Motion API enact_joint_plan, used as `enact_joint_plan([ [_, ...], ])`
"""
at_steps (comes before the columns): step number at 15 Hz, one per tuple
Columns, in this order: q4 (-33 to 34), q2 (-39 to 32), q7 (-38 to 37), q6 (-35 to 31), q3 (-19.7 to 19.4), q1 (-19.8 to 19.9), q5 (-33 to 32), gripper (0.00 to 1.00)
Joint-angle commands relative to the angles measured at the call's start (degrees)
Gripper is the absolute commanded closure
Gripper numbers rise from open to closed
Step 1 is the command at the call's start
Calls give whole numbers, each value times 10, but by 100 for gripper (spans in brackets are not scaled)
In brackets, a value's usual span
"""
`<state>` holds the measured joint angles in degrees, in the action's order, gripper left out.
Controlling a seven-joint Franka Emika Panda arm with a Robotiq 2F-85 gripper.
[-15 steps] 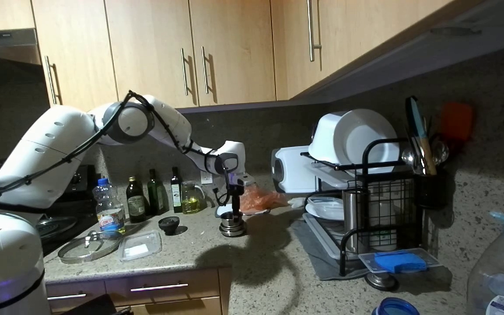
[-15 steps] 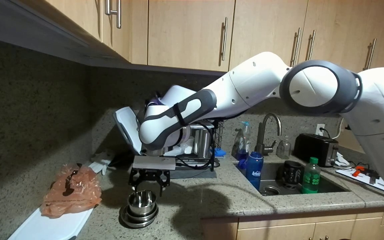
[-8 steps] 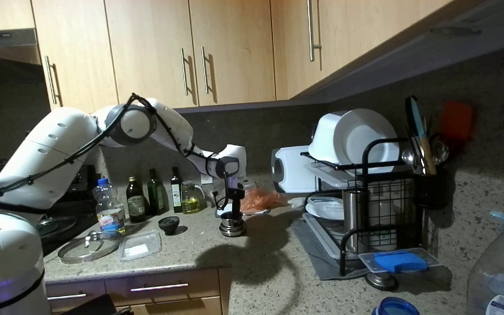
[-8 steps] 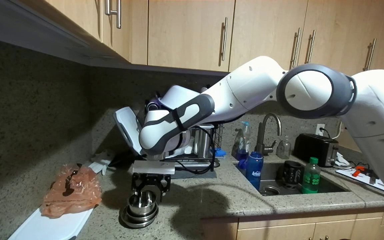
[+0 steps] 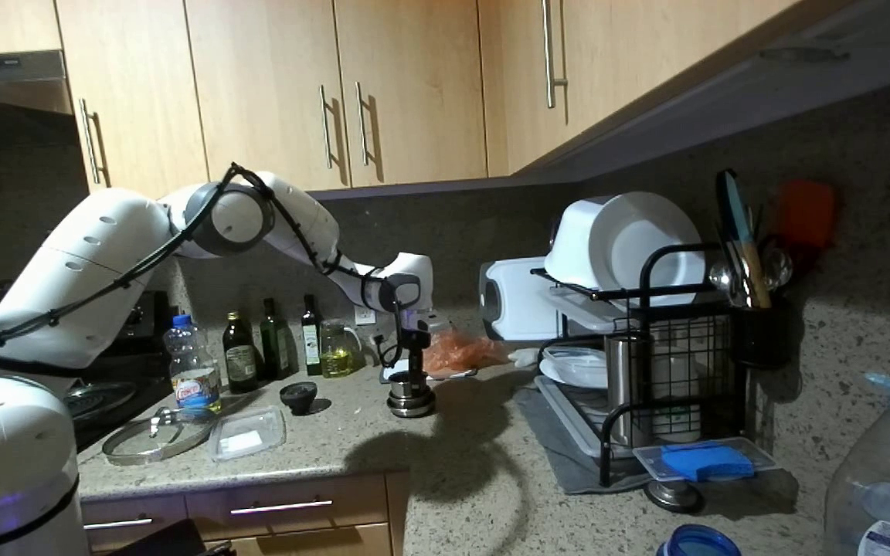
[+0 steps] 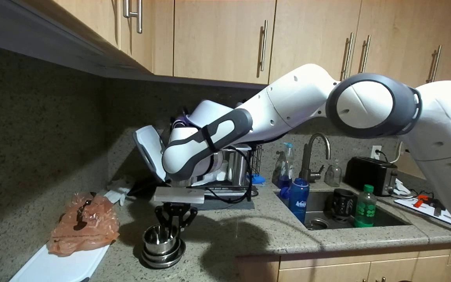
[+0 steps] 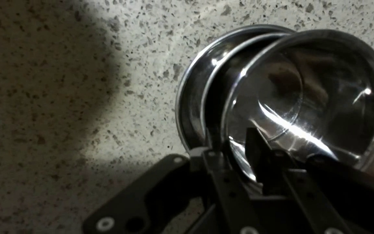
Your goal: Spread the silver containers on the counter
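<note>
Three silver containers stand nested on the speckled counter (image 7: 141,81). The top cup (image 7: 271,87) sits off-centre over the middle container (image 6: 162,257) and the bottom container (image 6: 163,264). In the wrist view my gripper (image 7: 233,130) straddles the top cup's rim, one finger outside the wall and the other inside the cup. The jaws are partly narrowed; a gap shows between the inner finger and the wall, while the outer finger seems to touch the rim. Both exterior views show the gripper (image 6: 168,232) pointing straight down over the stack (image 5: 411,406).
An orange plastic bag (image 6: 84,227) lies on a white board (image 6: 71,266) beside the stack. A small black bowl (image 5: 298,396) and a clear plastic tub (image 5: 248,434) are on the counter. A dish rack (image 5: 606,455) and a sink (image 6: 390,219) are farther off.
The gripper has come down onto the stack and its jaws have narrowed. The top cup has slid sideways on the lower two, leftward in an exterior view. The arm has risen very slightly since half a second ago.
</note>
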<state>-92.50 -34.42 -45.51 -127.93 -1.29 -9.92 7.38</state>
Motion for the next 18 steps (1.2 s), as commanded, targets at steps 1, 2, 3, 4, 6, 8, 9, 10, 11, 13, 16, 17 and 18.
enact_joint_plan([
  [1, -22, 26, -22, -11, -4, -10, -6, 96],
  [2, -23, 28, -22, -11, -4, -11, -6, 98],
  [3, -24, 30, -23, -12, -5, -12, -7, 99],
  [4, -25, 31, -23, -13, -5, -12, -7, 96],
  [6, -27, 33, -24, -17, -6, -13, -8, 96],
  [8, -31, 36, -25, -23, -7, -12, -8, 96],
  [9, -34, 39, -25, -27, -7, -11, -6, 96],
  [10, -38, 43, -26, -35, -7, -9, -4, 96],
  [11, -44, 49, -29, -47, -8, -8, 0, 96],
  [13, -62, 66, -39, -71, -9, -4, 4, 96],
  [16, -97, 96, -53, -111, -12, 1, 8, 96],
  [17, -109, 105, -58, -125, -14, 2, 8, 96],
  [18, -119, 114, -65, -137, -17, 2, 7, 96],
])
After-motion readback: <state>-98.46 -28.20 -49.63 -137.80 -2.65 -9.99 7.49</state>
